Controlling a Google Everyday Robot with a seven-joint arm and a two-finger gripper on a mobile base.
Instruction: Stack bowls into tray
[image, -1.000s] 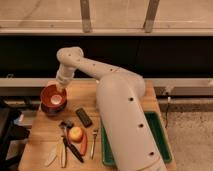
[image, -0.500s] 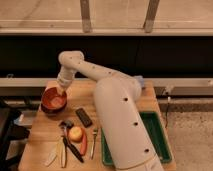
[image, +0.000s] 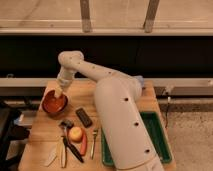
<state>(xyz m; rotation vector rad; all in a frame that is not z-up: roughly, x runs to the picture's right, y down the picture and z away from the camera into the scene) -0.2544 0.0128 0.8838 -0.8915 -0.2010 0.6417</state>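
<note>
The orange-red bowl (image: 54, 103) with a darker outside stands on the wooden table (image: 40, 131) at its left back. My gripper (image: 58, 93) is at the end of the white arm, right over the bowl's back rim and reaching into it. The green tray (image: 159, 141) lies at the table's right front, and the arm's thick body covers its left part. A pale bluish-purple rounded edge (image: 139, 80) peeks out behind the arm at the table's back. I cannot tell whether it is the purple bowl.
A black rectangular block (image: 83, 117) lies right of the bowl. In front of it are a yellow-red fruit (image: 76, 133), a red-orange piece (image: 83, 145), a fork (image: 94, 144) and other utensils (image: 64, 150). A dark window wall stands behind the table.
The gripper has come down a little toward the orange-red bowl's rim. The bowl sits slightly lower and to the right in the view than a second ago.
</note>
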